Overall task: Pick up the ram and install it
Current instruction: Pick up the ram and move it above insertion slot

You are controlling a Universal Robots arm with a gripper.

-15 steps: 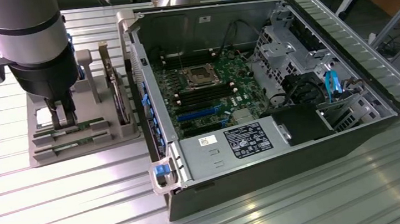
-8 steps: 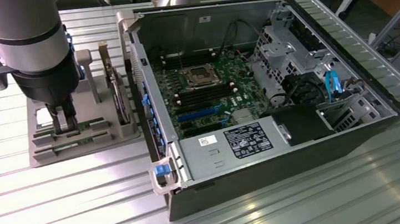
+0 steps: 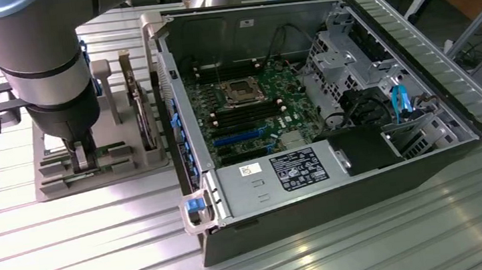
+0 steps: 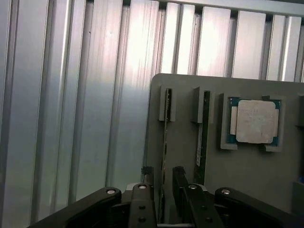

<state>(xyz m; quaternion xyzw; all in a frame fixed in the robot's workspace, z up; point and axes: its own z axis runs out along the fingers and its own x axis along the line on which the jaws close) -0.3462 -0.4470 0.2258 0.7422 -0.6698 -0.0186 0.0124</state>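
Ram (image 4: 166,128) on edge in holder (image 4: 247,175), long axis level, between open jaws.

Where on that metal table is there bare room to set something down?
The widest bare patch of ribbed table lies in front of the grey parts holder, at the exterior view's left of the open computer case. Another bare strip borders the case's near side, toward the exterior view's right. The holder is crowded: the arm hangs over it.
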